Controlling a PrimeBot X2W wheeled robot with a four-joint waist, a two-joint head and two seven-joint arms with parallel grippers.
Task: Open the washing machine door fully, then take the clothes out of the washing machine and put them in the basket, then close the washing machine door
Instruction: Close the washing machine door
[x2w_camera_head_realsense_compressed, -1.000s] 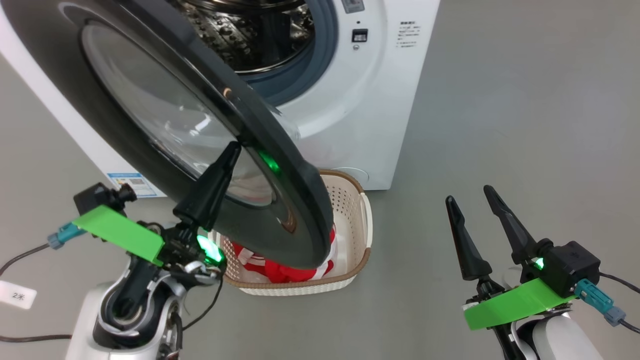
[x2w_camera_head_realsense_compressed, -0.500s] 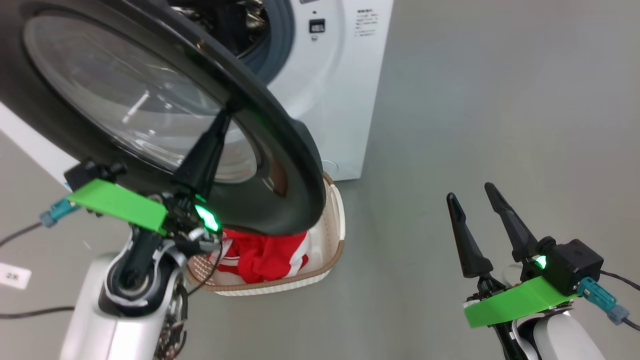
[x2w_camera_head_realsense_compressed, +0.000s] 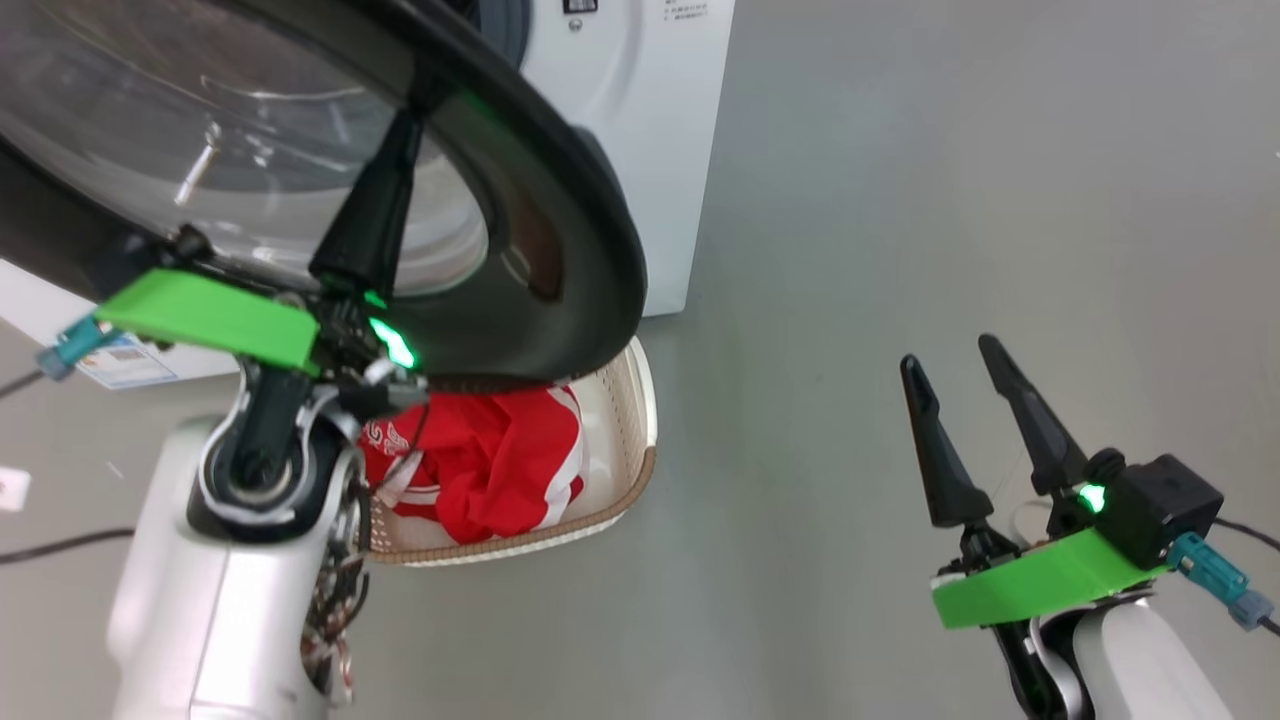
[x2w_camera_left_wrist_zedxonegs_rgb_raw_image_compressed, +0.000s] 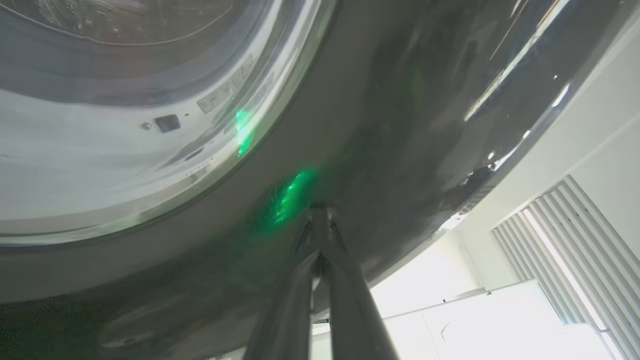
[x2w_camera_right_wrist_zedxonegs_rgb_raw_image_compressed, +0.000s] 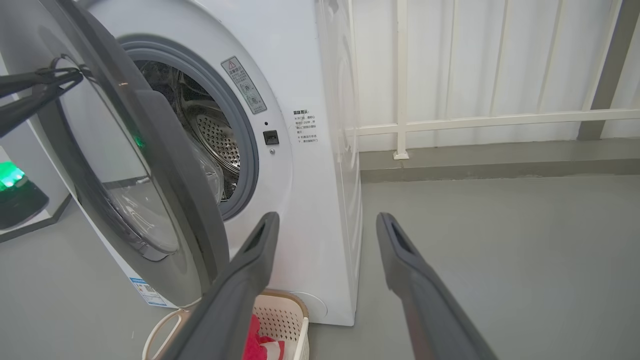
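**Progress.** The red garment with white stripes and trim (x2w_camera_head_realsense_compressed: 500, 460) lies bunched in the cream perforated plastic basket with the brown woven-look rim (x2w_camera_head_realsense_compressed: 625, 400), which stands on the grey floor (x2w_camera_head_realsense_compressed: 900, 200) just in front of the white front-loading washing machine (x2w_camera_right_wrist_zedxonegs_rgb_raw_image_compressed: 320, 150). The visible part of the perforated steel drum (x2w_camera_right_wrist_zedxonegs_rgb_raw_image_compressed: 215, 135) holds no fabric. I judge unloading complete and closing the only step left. The large round door with the glossy black rim and bulging clear glass (x2w_camera_head_realsense_compressed: 560, 200) stands partway open off the machine's front, overhanging the basket, not yet latched.

**End effectors.** The left end effector (x2w_camera_left_wrist_zedxonegs_rgb_raw_image_compressed: 320, 215) has its two dark fingers pressed together, gripping nothing, tips against the door's outer black rim. The right end effector (x2w_camera_head_realsense_compressed: 949, 355) is spread wide and empty, well off to the machine's right.

**Materials.** The rim is smooth and mirror-like, catching green light. The glass is thick and domed. A grey rubber gasket (x2w_camera_right_wrist_zedxonegs_rgb_raw_image_compressed: 245, 150) rings the opening. The garment is soft and creased.
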